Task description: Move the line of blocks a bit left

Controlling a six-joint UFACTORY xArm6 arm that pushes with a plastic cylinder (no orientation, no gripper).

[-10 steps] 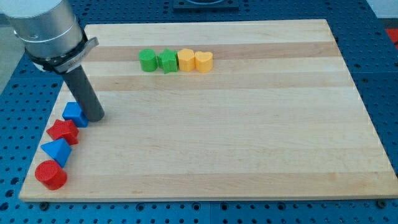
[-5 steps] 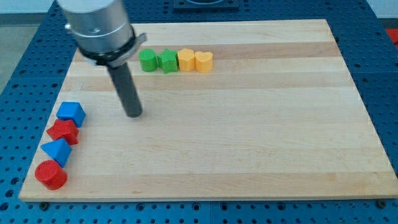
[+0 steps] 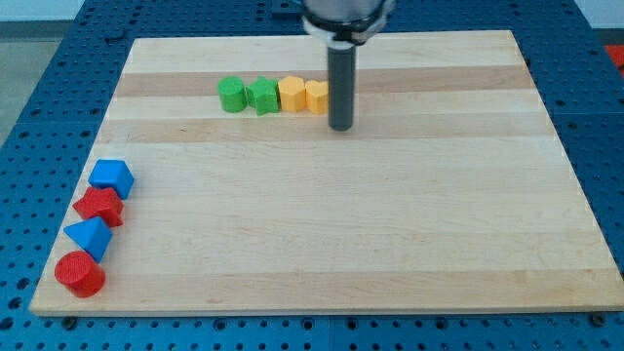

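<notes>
Wooden board [image 3: 390,214] holds the line just left of my tip [image 3: 340,127]: yellow heart [image 3: 315,96], yellow block [image 3: 292,95], green blocks [image 3: 247,95]. My tip is a bare rod and holds nothing. I should push left slowly and straight, so the row stays together.

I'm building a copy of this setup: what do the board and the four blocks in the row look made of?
The board looks like pale wood, matt, with visible plank seams and grain. The green blocks and yellow blocks look like moulded or printed plastic: uniform saturated colour, slight sheen. That is only their look.
</notes>
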